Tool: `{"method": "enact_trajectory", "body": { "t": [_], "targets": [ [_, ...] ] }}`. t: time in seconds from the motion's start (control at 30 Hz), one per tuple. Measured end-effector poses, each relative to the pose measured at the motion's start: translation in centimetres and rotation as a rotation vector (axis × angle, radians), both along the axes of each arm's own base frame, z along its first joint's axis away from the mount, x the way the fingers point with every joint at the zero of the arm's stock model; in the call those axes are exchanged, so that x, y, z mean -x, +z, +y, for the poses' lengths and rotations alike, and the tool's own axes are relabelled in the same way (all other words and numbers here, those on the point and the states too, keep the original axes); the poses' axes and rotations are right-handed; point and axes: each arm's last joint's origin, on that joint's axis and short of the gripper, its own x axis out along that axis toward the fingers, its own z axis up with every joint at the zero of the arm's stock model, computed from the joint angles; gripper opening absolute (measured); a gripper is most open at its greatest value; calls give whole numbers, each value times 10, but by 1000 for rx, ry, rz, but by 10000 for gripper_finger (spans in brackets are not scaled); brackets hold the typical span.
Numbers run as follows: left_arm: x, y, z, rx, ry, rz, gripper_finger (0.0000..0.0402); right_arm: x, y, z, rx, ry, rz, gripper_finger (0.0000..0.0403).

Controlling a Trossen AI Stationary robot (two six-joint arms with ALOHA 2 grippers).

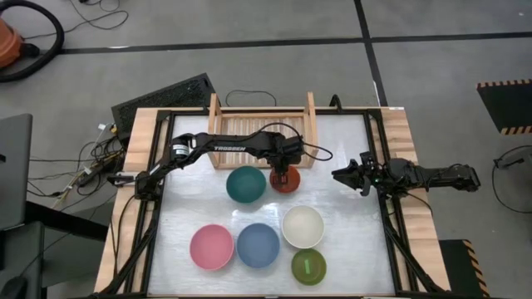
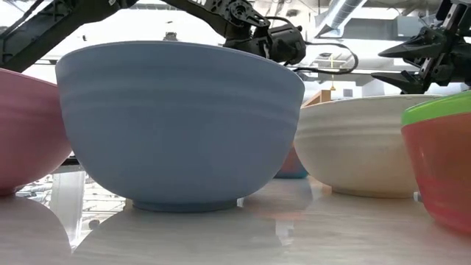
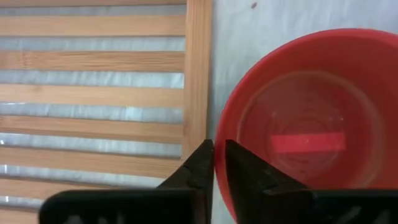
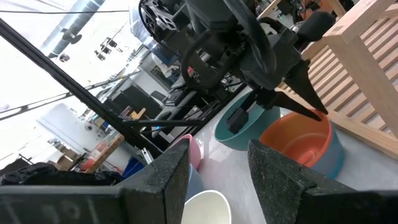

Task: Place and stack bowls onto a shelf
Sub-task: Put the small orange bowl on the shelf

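At the red-orange bowl's [image 3: 305, 124] rim, left gripper [image 3: 219, 167] has its fingers pinched nearly together on the wall edge nearest the shelf; one finger outside, one inside. Looks like a rim grip. That bowl sits on the white tabletop [image 1: 349, 149] just beside the shelf's [image 1: 262, 124] front rail, touching or nearly so; can't tell if it's lifted. Shelf is a light wooden slatted rack at the table's far edge, nothing on its slats.

Teal bowl [image 1: 246, 183] just beside the red-orange one, on the left arm's side. Nearer row: pink bowl [image 1: 211, 247], blue bowl [image 1: 258, 244], cream-white bowl [image 1: 302, 226], with the olive-green bowl [image 1: 308, 266] just beside the cream-white one at the near edge. All upright, none stacked, all look empty.

Right gripper [image 4: 217, 162] hovers over the right side of the table, well apart from the bowls, fingers spread, holding nothing.

Surface: glossy white top in a black frame, wooden boards along both sides. Room: grey floor with black tape lines, loose cables and a black pad by the left corner, an orange vacuum with a black hose at far left, hazard-striped mat at right. Low view shows white ceiling ducts behind the arms.
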Motion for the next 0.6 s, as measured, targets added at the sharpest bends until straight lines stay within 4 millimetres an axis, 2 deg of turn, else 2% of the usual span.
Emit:
{"method": "enact_trajectory", "body": {
  "t": [0.2,0.5,0.6],
  "targets": [
    [0,0,-1,31,-14,-6,3,0,0,0,-9,0,0,189],
    [0,0,-2,-10,19,9,0,0,0,0,-11,0,-1,189],
    [1,5,-4,5,48,23,0,0,0,0,-11,0,-1,189]
  ]
}}
